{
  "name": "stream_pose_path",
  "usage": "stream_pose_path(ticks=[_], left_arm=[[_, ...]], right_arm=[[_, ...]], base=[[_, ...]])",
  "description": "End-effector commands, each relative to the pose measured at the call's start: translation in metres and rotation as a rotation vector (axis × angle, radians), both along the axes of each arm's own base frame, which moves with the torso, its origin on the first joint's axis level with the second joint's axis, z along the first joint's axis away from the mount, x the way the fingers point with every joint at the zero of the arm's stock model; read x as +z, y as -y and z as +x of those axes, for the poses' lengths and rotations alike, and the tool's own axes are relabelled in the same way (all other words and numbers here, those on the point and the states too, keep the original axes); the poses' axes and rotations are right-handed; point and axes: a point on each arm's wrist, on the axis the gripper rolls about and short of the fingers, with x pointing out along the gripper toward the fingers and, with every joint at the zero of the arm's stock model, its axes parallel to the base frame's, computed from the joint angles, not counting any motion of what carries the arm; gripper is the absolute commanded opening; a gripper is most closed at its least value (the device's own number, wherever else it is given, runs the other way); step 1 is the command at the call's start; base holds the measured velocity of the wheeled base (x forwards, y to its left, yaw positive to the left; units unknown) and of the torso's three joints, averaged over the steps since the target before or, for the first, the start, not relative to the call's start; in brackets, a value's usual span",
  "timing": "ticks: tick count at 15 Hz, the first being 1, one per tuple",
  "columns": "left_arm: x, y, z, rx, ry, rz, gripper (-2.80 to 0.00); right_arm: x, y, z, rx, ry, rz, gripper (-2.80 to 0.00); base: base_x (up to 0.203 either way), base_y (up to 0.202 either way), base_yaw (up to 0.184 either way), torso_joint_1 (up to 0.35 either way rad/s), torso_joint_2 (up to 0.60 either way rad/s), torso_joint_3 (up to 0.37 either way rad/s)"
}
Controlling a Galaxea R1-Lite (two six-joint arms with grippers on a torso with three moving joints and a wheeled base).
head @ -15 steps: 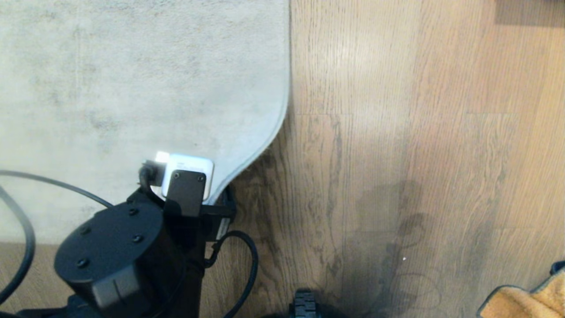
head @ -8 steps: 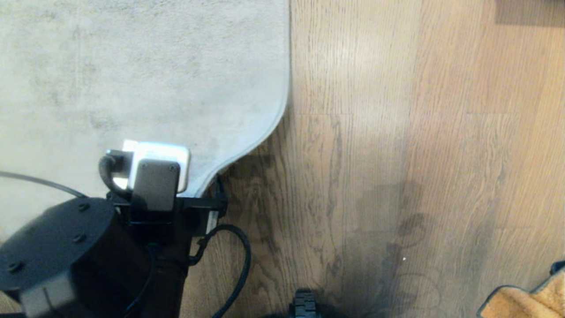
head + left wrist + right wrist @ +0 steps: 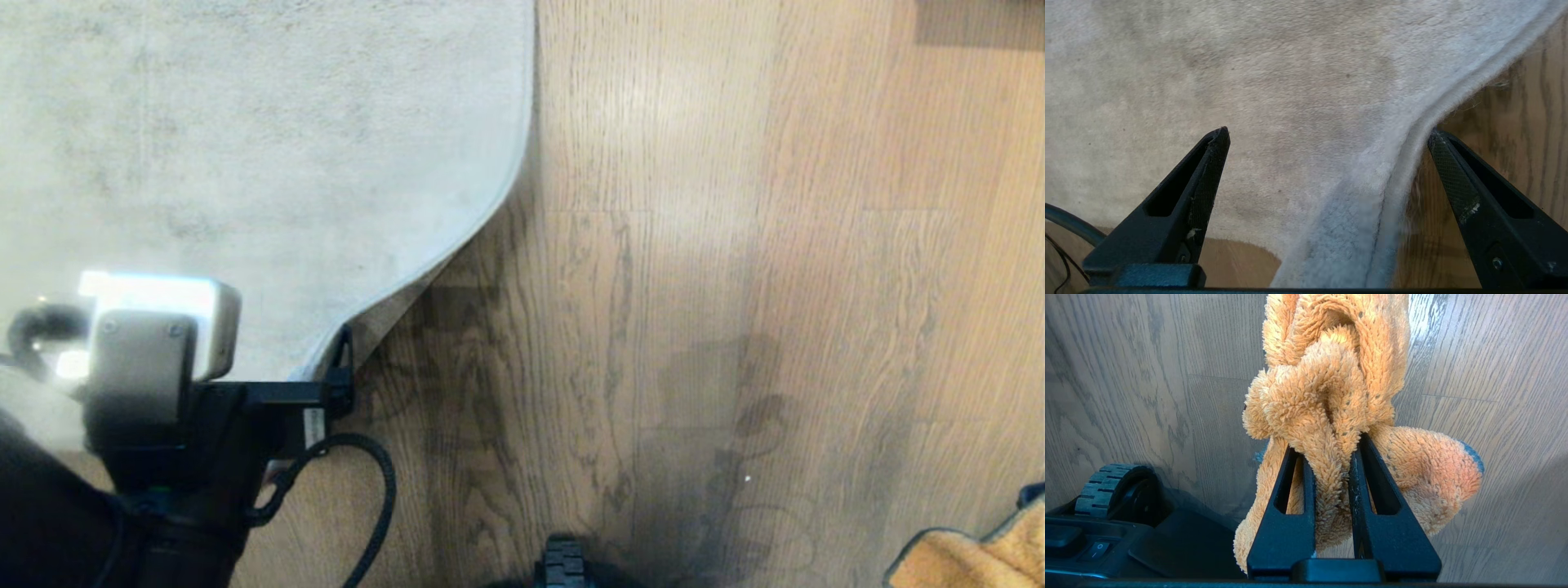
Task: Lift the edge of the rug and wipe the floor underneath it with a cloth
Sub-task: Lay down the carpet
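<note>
Cloth [image 3: 1327,396] pinched in right claw [image 3: 1331,453]; left claw [image 3: 1327,139] spread astride rug edge [image 3: 1412,134].

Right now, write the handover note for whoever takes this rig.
Left tool: open wide, straddling the rug edge at the corner; one finger sits on the floor side, under the lip. The corner is raised, backing showing.
Right tool: shut on the cloth, parked low at the robot's right.
Done: cloth in hand, corner partly up.
Left: lift the edge clear, wipe the floor beneath, lay the rug back.
</note>
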Motion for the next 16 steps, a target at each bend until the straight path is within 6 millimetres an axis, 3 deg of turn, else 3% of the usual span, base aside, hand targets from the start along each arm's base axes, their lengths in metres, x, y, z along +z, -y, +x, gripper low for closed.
stream_pose_path(ticks=[1,8,16], left_arm=[[0.008,-0.015,-0.009,0.009,0.029,-0.046,0.00],[-0.012,-0.027,-0.015,0.013,-0.009,0.002,0.00],[-0.024,-0.017,-0.009,0.011,-0.047,0.059,0.00]], right_arm=[[0.000,0.000,0.000,0.001,-0.001,-0.001,-2.80],[0.000,0.000,0.000,0.001,-0.001,-0.001,-2.80],[0.000,0.000,0.000,0.001,-0.001,-0.001,-2.80]], base=[[0.000,0.000,0.000,0.000,0.00,0.000],[0.000,0.000,0.000,0.000,0.00,0.000],[0.000,0.000,0.000,0.000,0.00,0.000]])
